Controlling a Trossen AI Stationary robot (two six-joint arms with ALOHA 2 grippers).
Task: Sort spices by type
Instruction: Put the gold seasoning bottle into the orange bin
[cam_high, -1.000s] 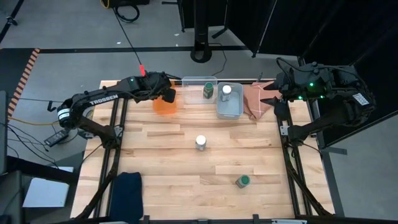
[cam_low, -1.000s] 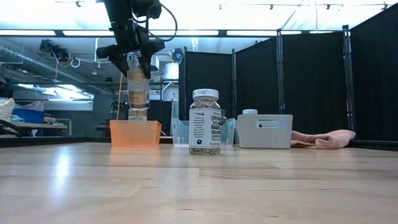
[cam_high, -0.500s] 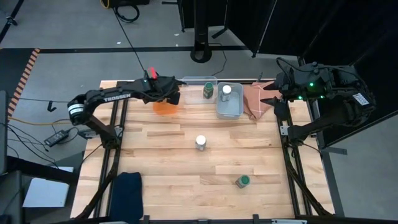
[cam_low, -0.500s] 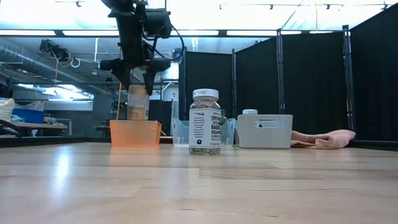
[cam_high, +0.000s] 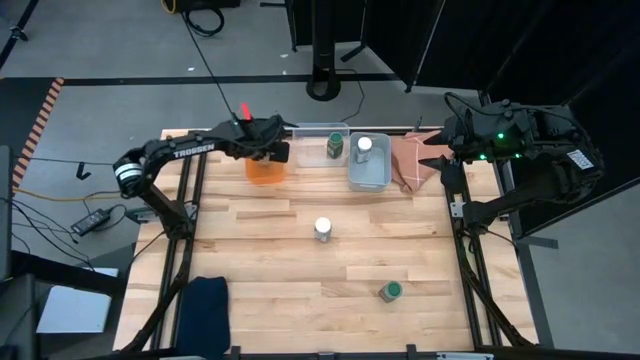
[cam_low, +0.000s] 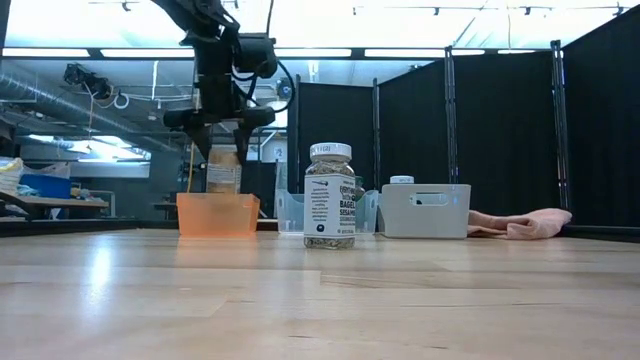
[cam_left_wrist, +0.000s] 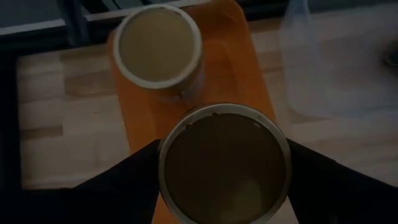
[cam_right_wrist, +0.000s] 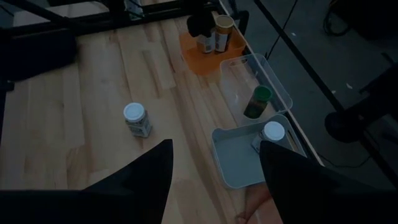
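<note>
Orange bin (cam_high: 265, 168) sits at the table's 11 o'clock in the high view, under the left gripper (cam_high: 272, 152). Low view: its fingers clasp a tan-lidded jar (cam_low: 222, 165) inside that bin. Left wrist view: a second tan jar (cam_left_wrist: 159, 50) stands beside it. Right gripper (cam_right_wrist: 214, 180) waits parted, holding nothing.
</note>
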